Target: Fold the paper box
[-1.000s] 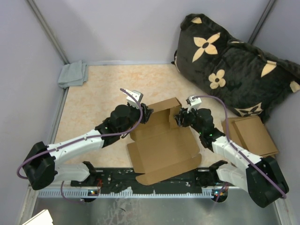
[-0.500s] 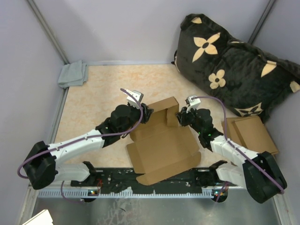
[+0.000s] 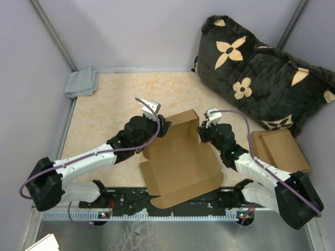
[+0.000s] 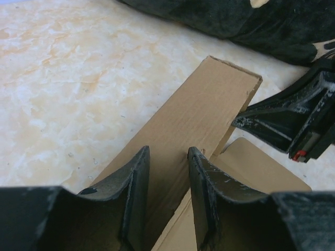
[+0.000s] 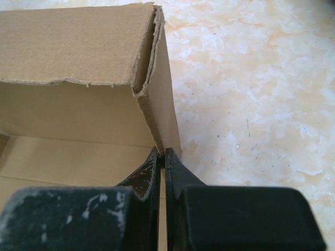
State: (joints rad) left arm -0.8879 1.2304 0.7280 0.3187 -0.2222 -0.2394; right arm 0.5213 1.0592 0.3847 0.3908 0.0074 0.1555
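The left arm (image 3: 86,157) and the right arm (image 3: 257,168) share white link shells between bulky black joints, each trailed by a looping purple cable (image 3: 250,130). The left gripper (image 4: 167,150) has matt black fingers (image 4: 131,193), tapered and scuffed with pale scratches; the right gripper (image 5: 161,151) looks the same

A robotics lab cell is indicated: a marbled tabletop (image 3: 110,99) is enclosed by plain grey partition walls (image 3: 136,31) and metal frame posts (image 3: 52,32).

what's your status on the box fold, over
Left gripper open, straddling the raised rear flap. Right gripper shut on the side flap. Paper box half-erected, front flat. Cardboard stack sits apart, right.
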